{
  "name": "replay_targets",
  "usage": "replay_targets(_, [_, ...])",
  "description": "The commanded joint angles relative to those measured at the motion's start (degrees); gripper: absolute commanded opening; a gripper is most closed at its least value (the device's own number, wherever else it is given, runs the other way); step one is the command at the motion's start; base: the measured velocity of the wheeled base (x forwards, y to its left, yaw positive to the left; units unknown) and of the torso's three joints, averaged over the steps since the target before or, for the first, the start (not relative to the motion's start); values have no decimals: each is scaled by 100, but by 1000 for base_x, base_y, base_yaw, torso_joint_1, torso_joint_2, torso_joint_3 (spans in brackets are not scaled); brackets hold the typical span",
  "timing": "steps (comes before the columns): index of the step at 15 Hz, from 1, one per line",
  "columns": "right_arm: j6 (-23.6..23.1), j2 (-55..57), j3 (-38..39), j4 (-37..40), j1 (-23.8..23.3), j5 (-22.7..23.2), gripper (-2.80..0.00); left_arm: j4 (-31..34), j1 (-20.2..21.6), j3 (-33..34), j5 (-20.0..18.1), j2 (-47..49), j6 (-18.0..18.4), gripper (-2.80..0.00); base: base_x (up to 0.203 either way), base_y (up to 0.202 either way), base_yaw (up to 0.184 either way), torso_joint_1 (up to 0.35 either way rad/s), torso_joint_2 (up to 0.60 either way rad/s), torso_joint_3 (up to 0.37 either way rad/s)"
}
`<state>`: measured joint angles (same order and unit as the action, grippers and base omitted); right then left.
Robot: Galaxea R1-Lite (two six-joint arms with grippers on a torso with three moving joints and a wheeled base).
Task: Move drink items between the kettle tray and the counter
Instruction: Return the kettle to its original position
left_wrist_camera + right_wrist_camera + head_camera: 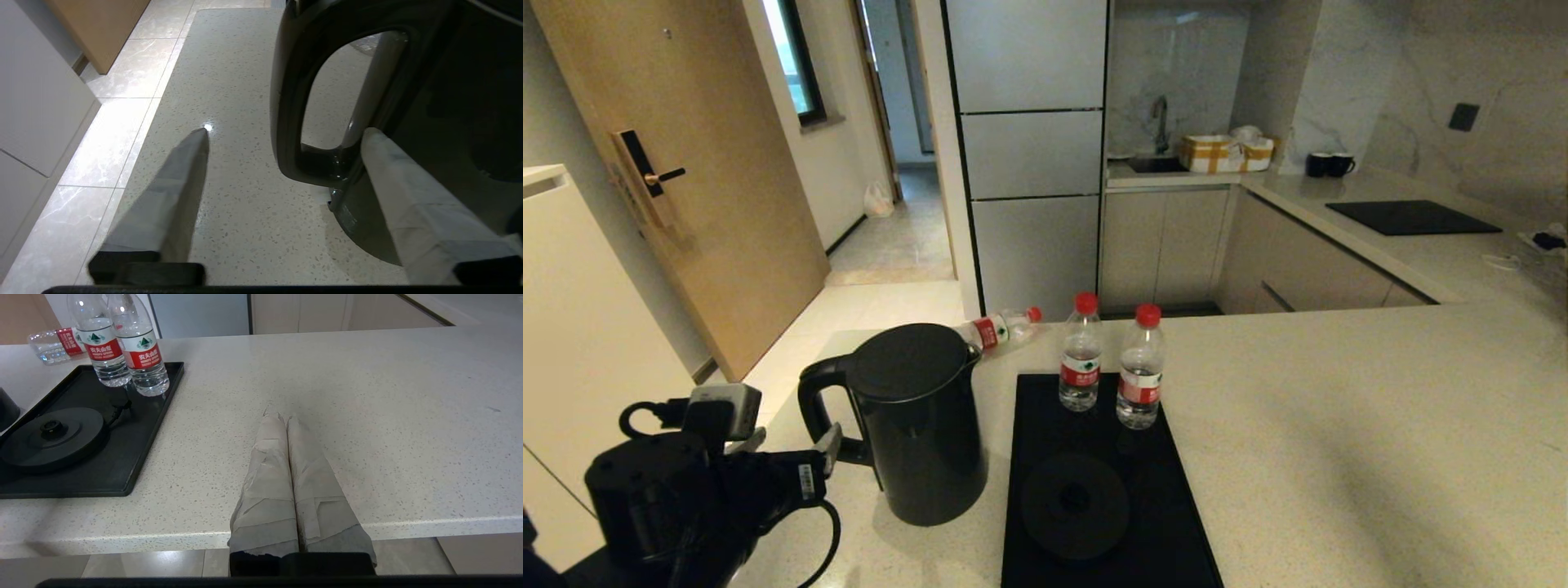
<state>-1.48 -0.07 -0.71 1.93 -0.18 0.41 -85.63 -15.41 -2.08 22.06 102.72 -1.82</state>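
The black kettle point(923, 425) stands upright on the beige counter point(1339, 425), just left of the black kettle tray point(1029, 457). The tray's round base disc point(1074, 502) is bare. Two red-capped water bottles point(1081, 359) point(1140, 371) stand at the tray's far end. A third bottle point(1001, 328) lies on its side on the counter behind the kettle. My left gripper point(788, 445) is open at the kettle's loop handle point(286, 102); its fingertips flank the handle's lower end and grip nothing. My right gripper point(282, 416) is shut and empty over the counter's near edge, right of the tray point(135, 437).
The counter's left edge drops to tiled floor point(122, 102) close beside the kettle. Far back right are a black cooktop panel point(1413, 216), two dark mugs point(1330, 164) and yellow-striped boxes point(1225, 153) by a sink. A wooden door point(686, 163) stands at left.
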Motion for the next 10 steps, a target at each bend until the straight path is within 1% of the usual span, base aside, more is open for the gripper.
replay_targets(1, [-2,7,0,1,1,2,-280,-51,3,-18,22,91,-18,0,0,0,0,0,0,0])
replay_targets(5, [-2,7,0,1,1,2,-280,-51,3,-63,42,265,-37,0,0,0,0,0,0,0])
replay_targets(7, [-2,7,0,1,1,2,-280,-51,3,-55,175,249,-47,0,0,0,0,0,0,0])
replay_targets(10, [-2,7,0,1,1,2,-280,-51,12,-118,220,349,-60,0,0,0,0,0,0,0])
